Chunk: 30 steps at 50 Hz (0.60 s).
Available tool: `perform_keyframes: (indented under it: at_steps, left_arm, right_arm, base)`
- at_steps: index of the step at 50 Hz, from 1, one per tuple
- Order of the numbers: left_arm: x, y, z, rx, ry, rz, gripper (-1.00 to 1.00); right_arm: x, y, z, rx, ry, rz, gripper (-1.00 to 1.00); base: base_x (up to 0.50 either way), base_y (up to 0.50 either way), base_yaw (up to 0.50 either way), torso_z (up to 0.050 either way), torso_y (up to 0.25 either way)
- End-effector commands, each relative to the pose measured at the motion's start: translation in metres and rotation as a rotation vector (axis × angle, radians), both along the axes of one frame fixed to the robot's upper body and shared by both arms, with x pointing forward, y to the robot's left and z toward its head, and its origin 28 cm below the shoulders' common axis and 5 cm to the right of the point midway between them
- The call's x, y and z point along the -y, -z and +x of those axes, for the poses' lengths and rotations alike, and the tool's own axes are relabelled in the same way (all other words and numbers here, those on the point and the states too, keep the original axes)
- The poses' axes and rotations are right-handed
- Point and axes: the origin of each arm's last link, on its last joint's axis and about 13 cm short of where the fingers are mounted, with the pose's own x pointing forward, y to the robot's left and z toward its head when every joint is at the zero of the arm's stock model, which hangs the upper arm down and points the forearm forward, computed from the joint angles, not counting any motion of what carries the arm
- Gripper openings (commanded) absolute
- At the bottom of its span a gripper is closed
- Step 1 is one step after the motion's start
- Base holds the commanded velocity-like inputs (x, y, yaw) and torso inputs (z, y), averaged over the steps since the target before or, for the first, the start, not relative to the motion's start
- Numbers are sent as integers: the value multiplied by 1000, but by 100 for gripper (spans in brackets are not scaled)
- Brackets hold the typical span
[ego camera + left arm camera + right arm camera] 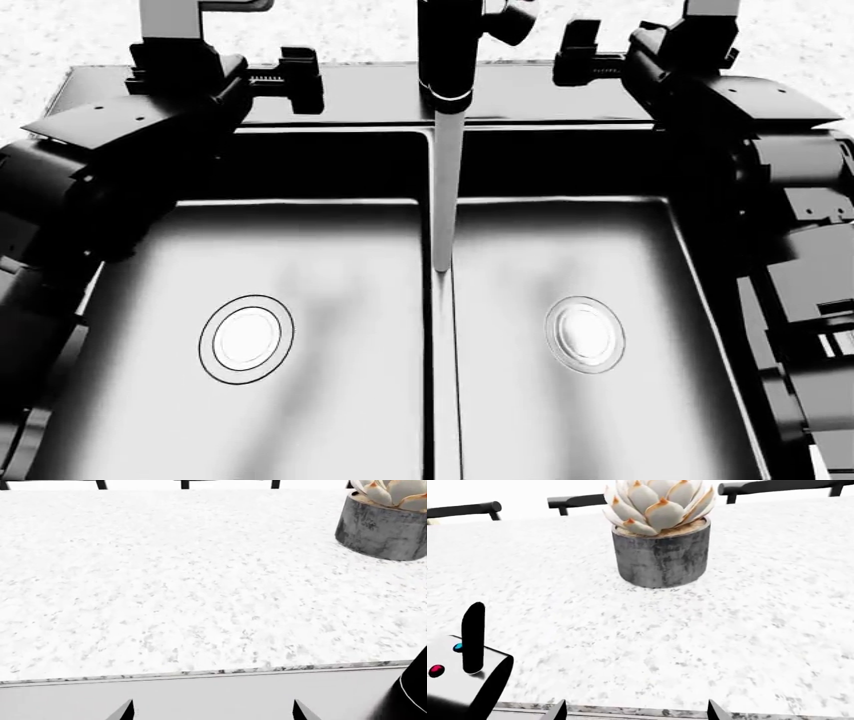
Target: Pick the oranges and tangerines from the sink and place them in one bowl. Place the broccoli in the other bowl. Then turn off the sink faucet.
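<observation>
The steel double-basin sink [441,420] fills the head view, and each basin shows only its round silver drain [247,338]. Water runs from the black sink faucet [447,40] in a stream [445,190] onto the centre divider. No oranges, tangerines, broccoli or bowl are in view. My left gripper [213,712] is open over the counter's edge behind the sink, with nothing between its tips. My right gripper [636,711] is open too, also holding nothing. An upright black lever [473,637] stands on a block with red and blue dots, close beside the right gripper.
A pale succulent in a grey pot [660,555] stands on the speckled white counter [187,590] beyond the sink; the left wrist view catches the pot [383,525] at its side. Black chair backs [467,509] line the counter's far edge. Both arms [107,170] flank the sink.
</observation>
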Motion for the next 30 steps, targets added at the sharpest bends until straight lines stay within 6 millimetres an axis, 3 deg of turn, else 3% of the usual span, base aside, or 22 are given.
perform_keyframes:
  at_steps: [1, 17, 22, 30]
  left_arm:
    - [0, -1, 0, -1, 2, -2, 100]
    - [0, -1, 0, -1, 2, -2, 100]
    - [-1, -4, -2, -10, 13, 7, 100]
    - [3, -12, -6, 10, 43, 3, 100]
  right_arm:
    - [0, 0, 0, -1, -7, -18, 100]
    - [0, 0, 0, -1, -7, -18, 100]
    - [-5, -12, 16, 41, -22, -60, 100]
    - [-14, -40, 15, 115, -19, -74, 100]
  base:
    - [0, 0, 0, 0, 0]
    - [0, 0, 0, 0, 0]
    - [0, 0, 0, 0, 0]
    - [0, 0, 0, 0, 0]
